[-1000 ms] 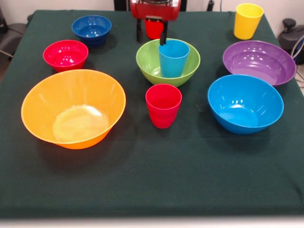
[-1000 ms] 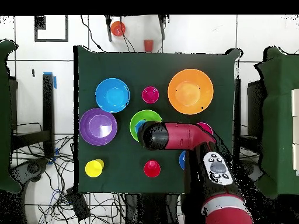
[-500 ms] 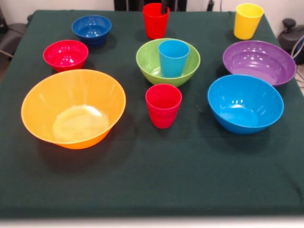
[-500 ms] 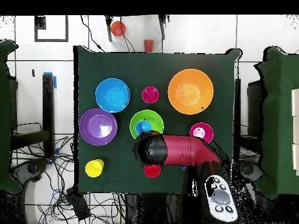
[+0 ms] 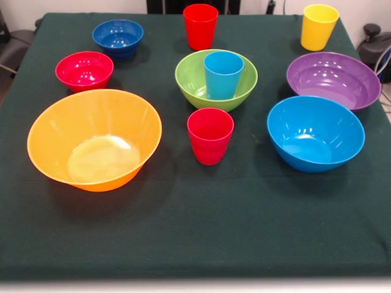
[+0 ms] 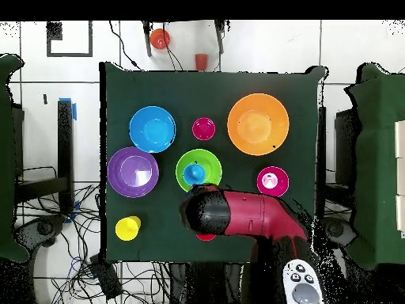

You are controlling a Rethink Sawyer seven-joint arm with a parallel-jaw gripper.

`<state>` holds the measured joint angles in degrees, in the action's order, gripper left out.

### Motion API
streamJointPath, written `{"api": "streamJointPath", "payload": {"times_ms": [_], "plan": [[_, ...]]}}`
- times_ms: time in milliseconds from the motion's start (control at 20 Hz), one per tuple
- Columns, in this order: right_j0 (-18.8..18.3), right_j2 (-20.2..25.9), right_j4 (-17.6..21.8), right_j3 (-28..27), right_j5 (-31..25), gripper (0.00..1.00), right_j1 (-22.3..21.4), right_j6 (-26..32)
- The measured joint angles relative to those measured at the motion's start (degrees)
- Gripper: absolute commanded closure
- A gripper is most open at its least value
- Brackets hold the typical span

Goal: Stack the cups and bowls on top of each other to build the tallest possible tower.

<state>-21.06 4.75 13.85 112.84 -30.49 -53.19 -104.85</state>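
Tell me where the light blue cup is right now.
In the front view the light blue cup stands upright inside the green bowl, mid-table, between the two red cups.

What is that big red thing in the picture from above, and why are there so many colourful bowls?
The big red thing is a robot arm. One picture looks across the table from the front; the other looks straight down from above. The arm shows only from above, and it hides its own pincer, so I cannot tell whether that is open or shut.

On the dark green tablecloth stand six bowls: a huge orange bowl, a green bowl, a light blue bowl, a purple bowl, a small dark blue bowl and a small red bowl.

There are four cups too. The blue cup stands inside the green bowl. One red cup is in front of it, another red cup behind it, and a yellow cup is in a far corner.

The robot should pile them into a tall tower.
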Motion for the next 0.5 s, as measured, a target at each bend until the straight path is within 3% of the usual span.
{"api": "streamJointPath", "payload": {"times_ms": [500], "plan": [[-1.2, 0.0, 0.0, 2.6, -1.9, 0.0, -3.2, 0.0]]}}
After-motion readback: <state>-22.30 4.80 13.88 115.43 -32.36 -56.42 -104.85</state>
